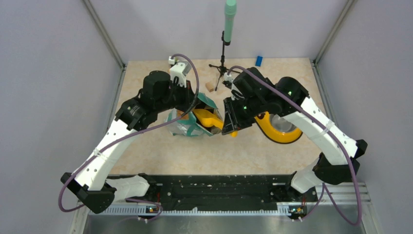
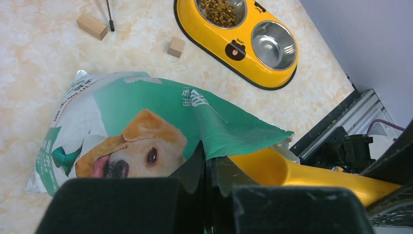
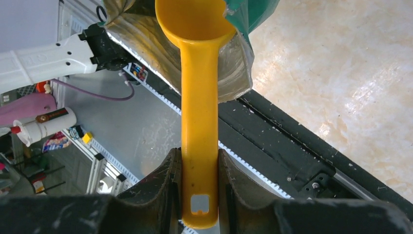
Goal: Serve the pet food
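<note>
Marbled tabletop [image 1: 195, 156], wooden cubes [image 2: 176, 47] and tripod stand [image 1: 221, 68] near yellow double bowl [image 2: 253, 73]

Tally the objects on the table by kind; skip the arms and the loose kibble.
food pouch: 1
yellow scoop: 1
yellow double bowl: 1
wooden blocks: 2
tripod stand: 1
small blue item: 1
Total: 7

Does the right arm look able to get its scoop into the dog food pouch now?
Likely yes: the left hand pinches the pouch open, and the scoop bowl sits at its mouth.
</note>
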### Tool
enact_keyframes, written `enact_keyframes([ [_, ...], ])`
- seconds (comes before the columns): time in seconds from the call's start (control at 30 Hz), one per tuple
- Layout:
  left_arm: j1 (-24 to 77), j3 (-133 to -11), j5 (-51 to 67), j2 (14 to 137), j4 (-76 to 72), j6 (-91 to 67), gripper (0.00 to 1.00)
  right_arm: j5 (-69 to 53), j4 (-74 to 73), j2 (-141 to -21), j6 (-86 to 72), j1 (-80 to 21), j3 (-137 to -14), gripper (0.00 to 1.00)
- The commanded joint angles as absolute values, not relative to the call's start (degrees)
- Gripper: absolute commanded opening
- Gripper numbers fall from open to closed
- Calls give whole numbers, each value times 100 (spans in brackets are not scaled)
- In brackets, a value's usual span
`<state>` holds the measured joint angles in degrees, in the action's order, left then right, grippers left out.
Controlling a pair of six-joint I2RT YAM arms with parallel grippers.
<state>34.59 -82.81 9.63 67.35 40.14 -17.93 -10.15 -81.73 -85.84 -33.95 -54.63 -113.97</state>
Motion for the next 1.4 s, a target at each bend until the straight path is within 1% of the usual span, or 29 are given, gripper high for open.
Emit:
enact_keyframes([
  [0.0,3509,-8231,897,6568,3616,-1854,0,-860,-8352,-8684,-3642,-5527,-11232,0],
  [0.13,3615,-8162,954,6616,3556,-1916,0,-557,-8360,-8795,-3589,-5581,-10826,0],
  [0.3,3669,-7757,1261,6649,3289,-2222,0,-436,-7754,-8814,-3459,-5592,-9672,0],
  [0.53,3767,-7533,1115,6509,3187,-2312,0,-430,-6800,-8973,-3556,-5594,-9139,0],
  [0.63,3767,-7630,1053,6525,3327,-2232,0,-341,-6322,-9026,-3646,-5587,-8949,0],
  [0.8,3771,-7641,1110,6579,3359,-2261,0,166,-5339,-9133,-3774,-5564,-8694,0],
  [1.0,3780,-7691,1142,6602,3251,-2351,0,848,-3638,-8788,-3720,-5572,-7761,0],
  [1.2,3911,-7450,1052,6518,3642,-2535,0,1041,-3951,-8332,-3610,-5567,-7631,0],
  [1.37,3996,-7388,718,6544,3811,-2626,0,654,-4946,-8105,-3653,-5565,-7907,0],
])
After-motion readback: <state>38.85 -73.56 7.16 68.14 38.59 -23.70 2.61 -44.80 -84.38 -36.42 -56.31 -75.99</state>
